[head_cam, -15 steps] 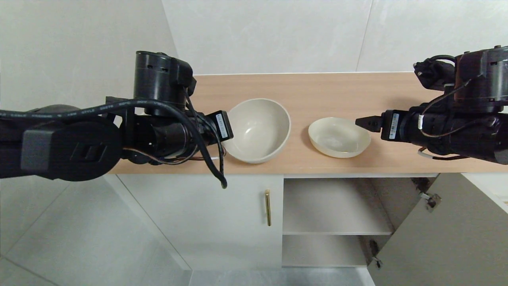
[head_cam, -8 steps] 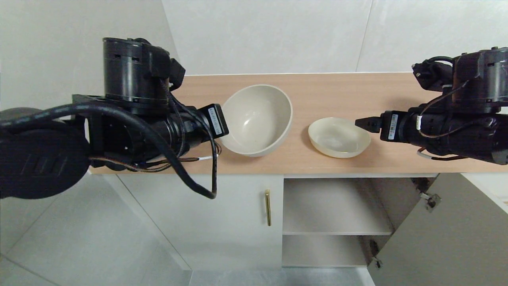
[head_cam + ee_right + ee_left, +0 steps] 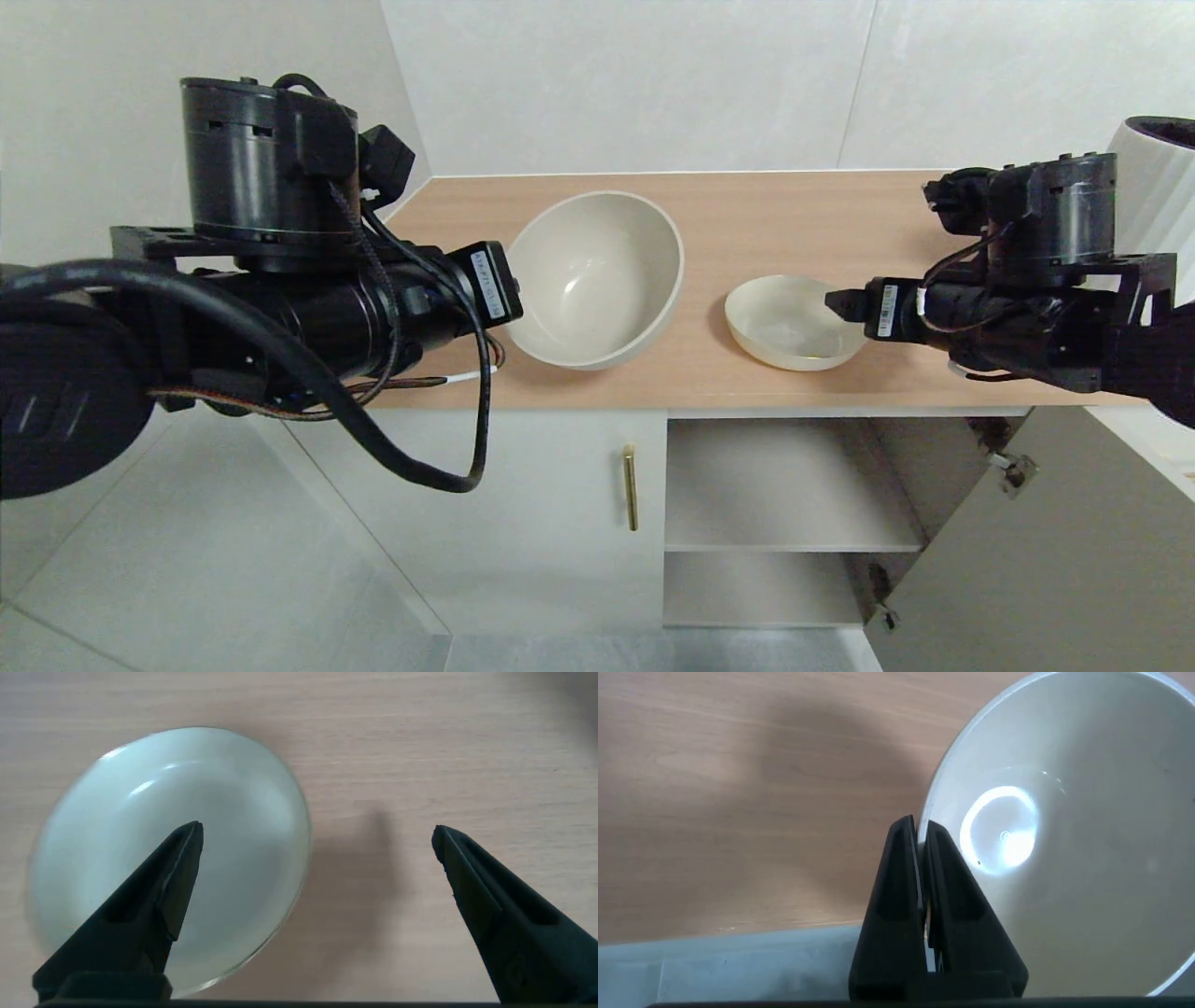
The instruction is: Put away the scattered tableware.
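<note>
While left hand (image 3: 921,831) pinches big bowl (image 3: 1083,859) rim, keep bowl level; right hand (image 3: 316,838), wide open, must straddle small dish (image 3: 248,831) rim.

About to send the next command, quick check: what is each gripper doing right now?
Left gripper: shut on the rim of the large bowl.
Right gripper: open, straddling the rim of the small bowl, holding nothing.

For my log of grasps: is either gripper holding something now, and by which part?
The left gripper is shut on the large bowl, pinching its rim. The right gripper is open at the small dish, holding nothing.
</note>
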